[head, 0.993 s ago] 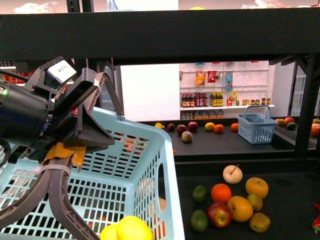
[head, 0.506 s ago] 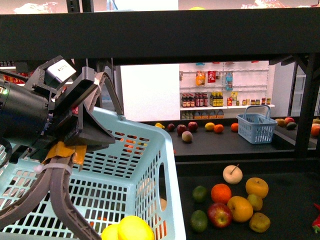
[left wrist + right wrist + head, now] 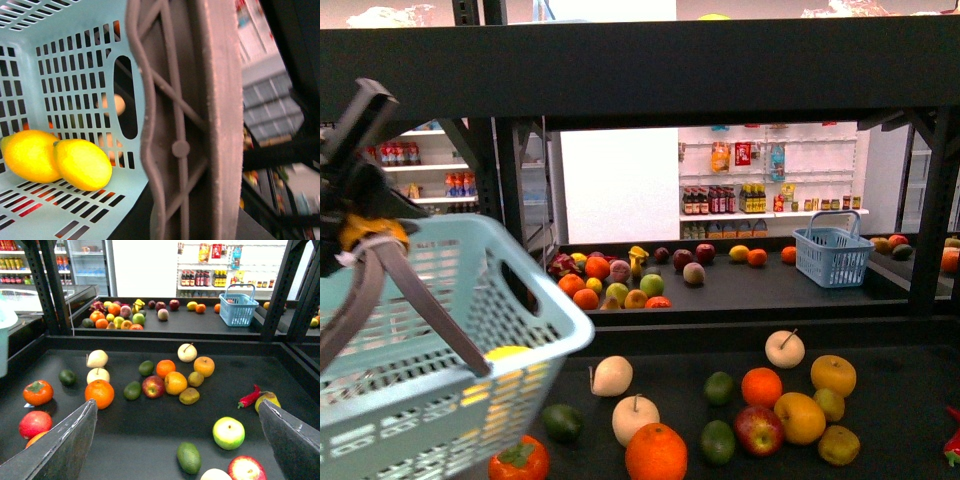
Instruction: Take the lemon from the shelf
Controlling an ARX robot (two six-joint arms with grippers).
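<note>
Spreading across the lower half of the front view, the shelf [image 3: 910,420] offered a wide flat dark tier scattered with loose fruit: an orange [image 3: 656,452], a red apple [image 3: 759,429], 3 green avocados and several yellow-orange pieces toward the lower right. A black beam ran across the top of the frame, and upright black posts stood at the right edge. Behind, a second dark tier held more fruit and a small blue basket [image 3: 832,255]; farther back, white wall shelves [image 3: 770,195] carried bottles against a pale wall.

At the left of the front view a light blue basket [image 3: 430,400] hung tilted and motion-blurred, its grey handle [image 3: 420,300] running up to the left gripper [image 3: 355,190], which was cut off by the frame edge. Whether its fingers were clamped on the handle could not be told; the left wrist view showed only the handle close up, filling the middle of the frame, with the fingers out of sight.

In that wrist view 2 lemons [image 3: 82,164] lay touching each other on the basket floor at the lower left. From the front only a blurred yellow patch showed through the basket's slots.

In the right wrist view the right gripper [image 3: 175,440] had its 2 grey fingers [image 3: 65,445] spread far apart at the lower corners, with nothing between them, above the fruit-strewn tier. A red chilli [image 3: 248,396] lay at the right.
</note>
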